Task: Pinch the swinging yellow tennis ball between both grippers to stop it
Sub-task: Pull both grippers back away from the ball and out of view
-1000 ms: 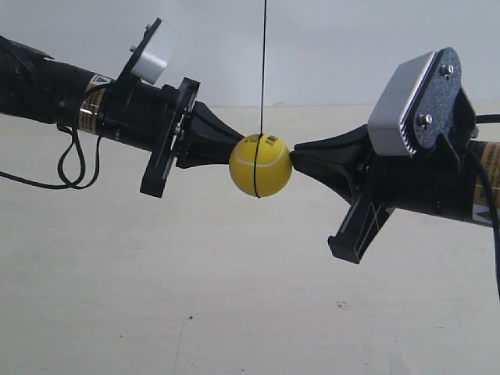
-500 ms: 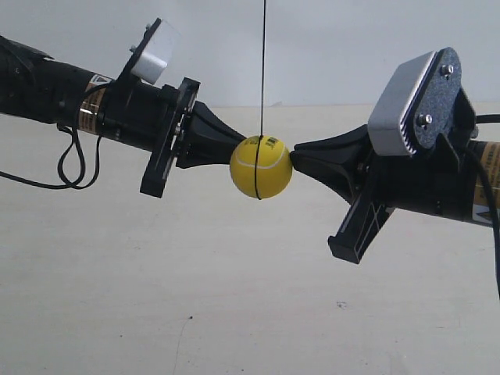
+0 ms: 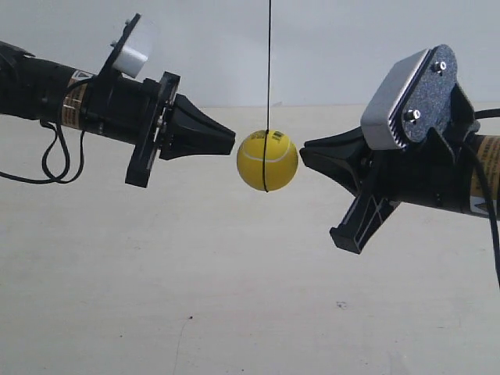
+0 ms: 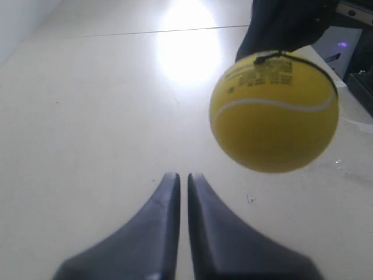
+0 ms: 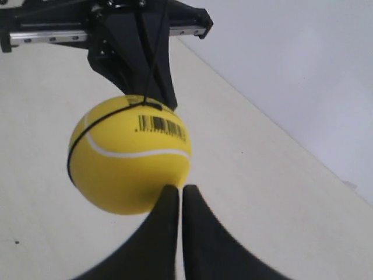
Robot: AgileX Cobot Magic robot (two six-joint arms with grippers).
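Note:
The yellow tennis ball (image 3: 268,160) hangs on a thin dark string (image 3: 269,62) between the two arms. My left gripper (image 3: 232,139), on the arm with the white cylinder and round flange, is shut and stands a small gap to the ball's left. In the left wrist view the ball (image 4: 274,111) floats clear of that gripper (image 4: 183,175). My right gripper (image 3: 304,151), under the grey screwed box, is shut with its tip at the ball's right side. Seen from the right wrist, this gripper (image 5: 179,188) meets the lower edge of the ball (image 5: 129,154); whether they touch I cannot tell.
A pale tabletop (image 3: 234,297) lies well below the ball, with a light wall (image 3: 328,47) behind. A black cable loop (image 3: 55,160) hangs under the left arm. Another cable (image 3: 492,226) drops along the right arm at the frame's edge.
The left gripper has pulled back from the ball, away from the right gripper, so the ball is no longer pinched. The ball has drifted slightly toward the right gripper, which also backed off a little.

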